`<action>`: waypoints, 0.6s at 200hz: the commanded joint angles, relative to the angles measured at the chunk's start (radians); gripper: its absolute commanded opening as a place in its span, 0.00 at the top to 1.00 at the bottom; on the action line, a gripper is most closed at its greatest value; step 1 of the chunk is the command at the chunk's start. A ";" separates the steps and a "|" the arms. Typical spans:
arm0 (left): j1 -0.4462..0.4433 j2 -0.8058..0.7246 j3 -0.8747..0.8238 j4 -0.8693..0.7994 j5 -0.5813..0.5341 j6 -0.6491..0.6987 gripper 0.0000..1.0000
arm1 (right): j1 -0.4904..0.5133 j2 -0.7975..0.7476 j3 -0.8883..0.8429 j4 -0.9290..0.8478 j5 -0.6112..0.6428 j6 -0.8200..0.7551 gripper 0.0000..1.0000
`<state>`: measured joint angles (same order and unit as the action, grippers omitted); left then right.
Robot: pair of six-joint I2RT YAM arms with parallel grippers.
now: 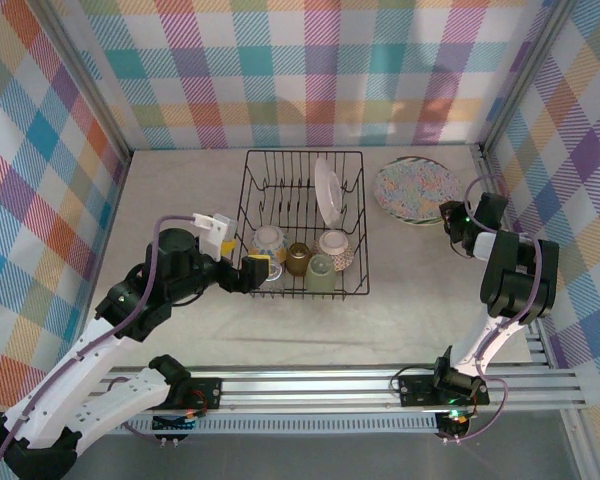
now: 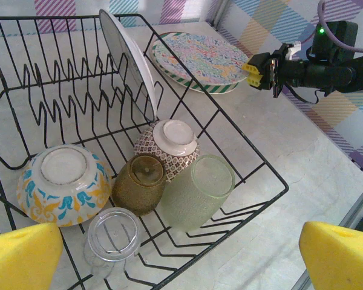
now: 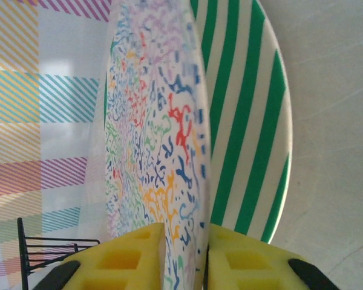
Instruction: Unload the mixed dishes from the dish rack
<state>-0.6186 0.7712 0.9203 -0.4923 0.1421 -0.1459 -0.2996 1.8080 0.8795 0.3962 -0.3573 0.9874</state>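
Where your right tool (image 1: 447, 214) pinches the rim of the multicoloured plate (image 1: 415, 190), face up, that plate sits at the dish rack's (image 1: 280, 200) 2 o'clock, over the bench (image 1: 180, 200).

Left tool (image 1: 257, 268): pads spread wide, hovering at the rack's 7 o'clock corner.

Rack contents:
- white plate (image 1: 327, 192), upright in the dividers
- blue-and-yellow bowl (image 2: 63, 184), upside down
- brown-patterned bowl (image 2: 168, 145), upside down
- amber cup (image 2: 140, 183)
- pale-green cup (image 2: 196, 190)
- clear cup (image 2: 112, 238)

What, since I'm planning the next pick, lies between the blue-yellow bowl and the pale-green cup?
The amber cup lies between them, as the left wrist view shows.
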 commanded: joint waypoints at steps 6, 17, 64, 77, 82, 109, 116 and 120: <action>0.017 0.002 -0.009 0.035 0.026 -0.014 0.00 | -0.009 -0.003 0.045 -0.027 -0.012 -0.010 0.67; 0.017 0.000 -0.011 0.035 0.027 -0.015 0.00 | -0.009 -0.008 0.049 -0.038 -0.012 -0.014 0.63; 0.019 -0.001 -0.013 0.038 0.033 -0.017 0.00 | -0.009 -0.014 0.105 -0.201 0.035 -0.042 0.25; 0.018 -0.001 -0.013 0.038 0.034 -0.017 0.00 | -0.009 -0.008 0.137 -0.269 0.051 -0.052 0.20; 0.020 0.000 -0.013 0.038 0.036 -0.017 0.00 | -0.009 -0.004 0.149 -0.298 0.057 -0.057 0.19; 0.019 0.000 -0.013 0.038 0.034 -0.017 0.00 | -0.008 0.001 0.200 -0.435 0.115 -0.082 0.07; 0.019 0.000 -0.012 0.038 0.034 -0.017 0.00 | -0.006 0.003 0.212 -0.460 0.126 -0.087 0.04; 0.019 0.000 -0.014 0.037 0.033 -0.016 0.00 | -0.004 0.005 0.217 -0.473 0.131 -0.091 0.02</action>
<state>-0.6125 0.7734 0.9199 -0.4873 0.1577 -0.1493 -0.3019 1.8080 1.0485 0.0769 -0.2848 0.9390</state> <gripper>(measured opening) 0.997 0.936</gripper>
